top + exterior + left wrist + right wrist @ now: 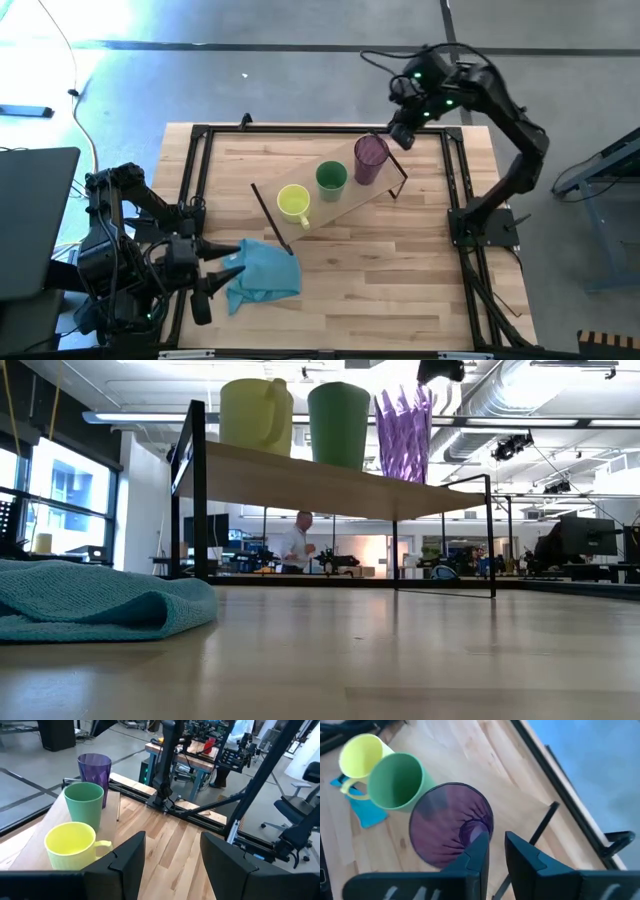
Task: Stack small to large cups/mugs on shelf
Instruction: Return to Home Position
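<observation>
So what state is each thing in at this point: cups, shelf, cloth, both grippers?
yellow mug: upright on the shelf, empty
green cup: upright, middle of the row, empty
purple tumbler: upright, other end of the row, empty
shelf: standing level, carrying all three
teal cloth: crumpled on the tabletop
left gripper: open, holding nothing, by the cloth
right gripper: narrowly open, holding nothing, above the tumbler

Right arm [508,112]: near-black, glossy jointed segments, green lights by wrist, thin black cable looping off. Left arm [125,200]: same dark finish. Left gripper [172,836]: broad, angular, matte-black jaws.
</observation>
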